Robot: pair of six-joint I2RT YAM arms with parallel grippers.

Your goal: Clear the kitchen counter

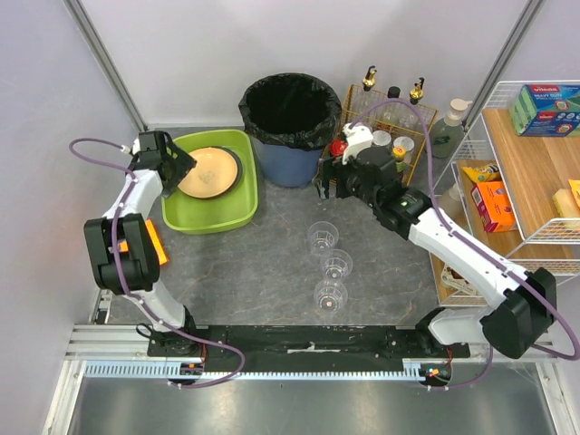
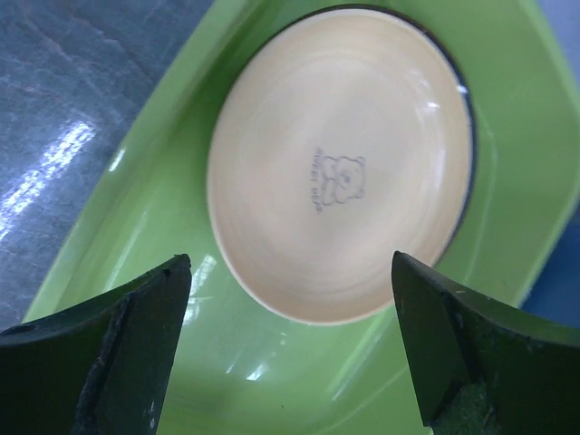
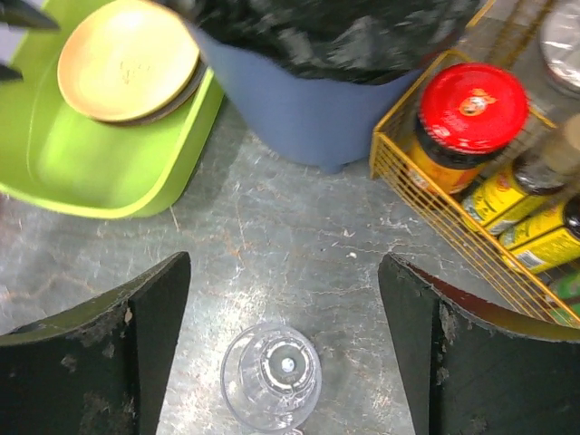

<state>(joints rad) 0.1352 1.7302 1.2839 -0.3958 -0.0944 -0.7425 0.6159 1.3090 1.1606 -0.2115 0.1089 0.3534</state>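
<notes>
The left gripper (image 2: 290, 263) hangs with jaws wide and empty over the upper left of the top view. The grey bench (image 1: 272, 263) fills the middle, not yet cleared. At its far edge stands the black-lined bin (image 1: 290, 163). Left of it, the green tub (image 1: 195, 217) holds a tan plate (image 1: 208, 172), seemingly the collecting place for dishes. Three clear glasses (image 1: 336, 264) stand in a row at centre. The right gripper (image 3: 283, 263), spread and empty, hovers just beyond the farthest, probably lining up a grasp.
</notes>
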